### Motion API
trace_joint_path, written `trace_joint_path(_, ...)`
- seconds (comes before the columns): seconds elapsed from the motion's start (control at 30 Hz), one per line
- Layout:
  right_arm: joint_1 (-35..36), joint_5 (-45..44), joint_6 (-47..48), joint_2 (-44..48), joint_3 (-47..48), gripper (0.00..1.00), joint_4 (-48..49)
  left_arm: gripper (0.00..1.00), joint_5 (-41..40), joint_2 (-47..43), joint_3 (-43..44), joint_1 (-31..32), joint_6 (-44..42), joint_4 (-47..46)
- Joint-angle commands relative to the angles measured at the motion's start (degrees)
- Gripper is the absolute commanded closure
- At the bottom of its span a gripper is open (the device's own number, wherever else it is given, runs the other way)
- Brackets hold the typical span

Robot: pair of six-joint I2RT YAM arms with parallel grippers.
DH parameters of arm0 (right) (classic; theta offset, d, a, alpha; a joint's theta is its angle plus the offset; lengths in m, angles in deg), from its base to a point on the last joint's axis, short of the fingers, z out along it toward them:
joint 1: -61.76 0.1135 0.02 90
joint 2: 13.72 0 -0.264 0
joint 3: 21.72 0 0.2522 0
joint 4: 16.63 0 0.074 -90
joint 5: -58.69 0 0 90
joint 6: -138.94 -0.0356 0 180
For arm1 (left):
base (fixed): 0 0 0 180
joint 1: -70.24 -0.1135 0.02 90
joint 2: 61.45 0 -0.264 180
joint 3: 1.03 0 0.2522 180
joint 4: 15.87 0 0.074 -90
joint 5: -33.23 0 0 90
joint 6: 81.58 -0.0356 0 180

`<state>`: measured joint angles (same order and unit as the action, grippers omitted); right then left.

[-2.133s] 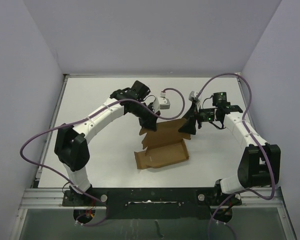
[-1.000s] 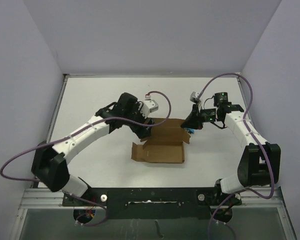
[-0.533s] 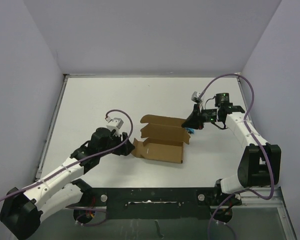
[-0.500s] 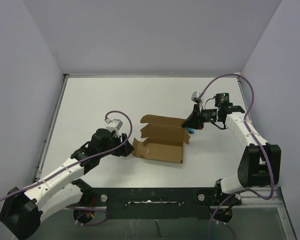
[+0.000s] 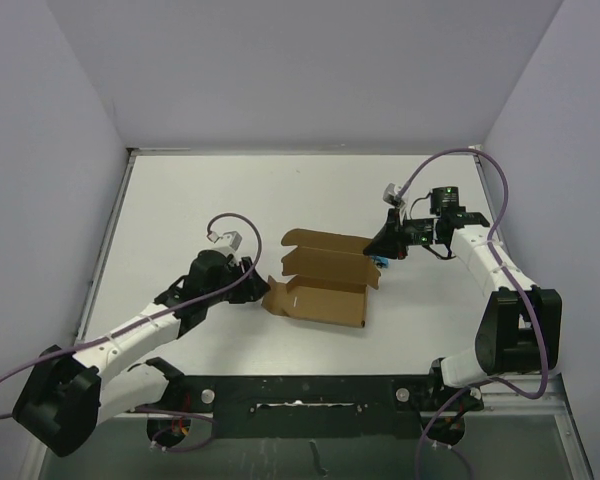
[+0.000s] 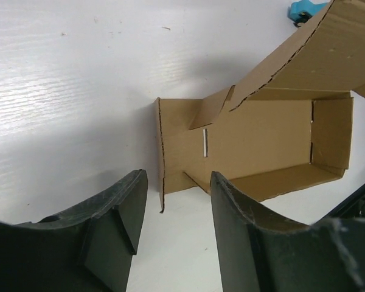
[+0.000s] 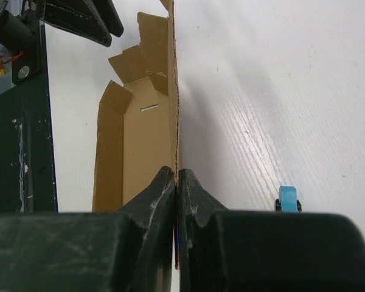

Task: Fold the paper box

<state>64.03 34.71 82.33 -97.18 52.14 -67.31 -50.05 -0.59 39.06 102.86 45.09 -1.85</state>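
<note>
**A:** Right wrist view: why is the right gripper [image 7: 176, 175] clamped on the box's [image 7: 143, 140] raised flap?

**B:** To steady it, I'd judge. The box lies open on the table [image 5: 180, 200]; just beside its end flap the left gripper [image 6: 175, 182] hovers, jaws apart, empty, probably to fold it.

Blue object [image 7: 288, 199] on white table [image 5: 195, 195]

Top camera overhead from rear, looking down; 2 wrist cameras close, low; all 3 share paper box [image 5: 325, 300].
</note>
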Motion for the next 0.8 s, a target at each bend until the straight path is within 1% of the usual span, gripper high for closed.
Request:
trace_joint_path(0.0, -0.3, 2.4, -0.4, 2.2, 0.2, 1.0, 1.6, 0.59, 2.1, 0.7, 1.2, 0.6, 3.4, -7.4)
trace_joint_path(0.07, -0.3, 2.4, -0.4, 2.2, 0.2, 1.0, 1.6, 0.65, 1.9, 1.1, 0.7, 2.0, 3.8, -9.7)
trace_joint_path(0.2, -0.3, 2.4, -0.4, 2.2, 0.1, 1.0, 1.6, 0.91, 0.4, 3.2, -0.6, 4.0, 4.9, -14.0)
trace_joint_path(0.23, -0.3, 2.4, -0.4, 2.2, 0.1, 1.0, 1.6, 0.96, 0.2, 3.9, -0.9, 4.2, 5.1, -15.0)
trace_joint_path(0.27, -0.3, 2.4, -0.4, 2.2, 0.1, 1.0, 1.6, 0.99, -0.5, 4.4, -0.9, 4.6, 5.1, -15.2)
trace_joint_path(0.37, -0.3, 2.5, -0.6, 2.1, 0.0, 1.0, 1.8, 1.0, -5.7, 5.9, -0.4, 6.3, 4.0, -15.7)
trace_joint_path(0.5, -0.4, 2.6, -0.8, 2.2, -0.1, 1.0, 1.9, 1.0, -11.0, 8.3, -1.9, 8.9, 1.7, -22.8)
trace_joint_path(0.77, -0.2, 2.9, -1.7, 2.2, -0.5, 1.0, 2.7, 1.0, -16.7, 16.5, -2.4, 12.9, -2.6, -32.3)
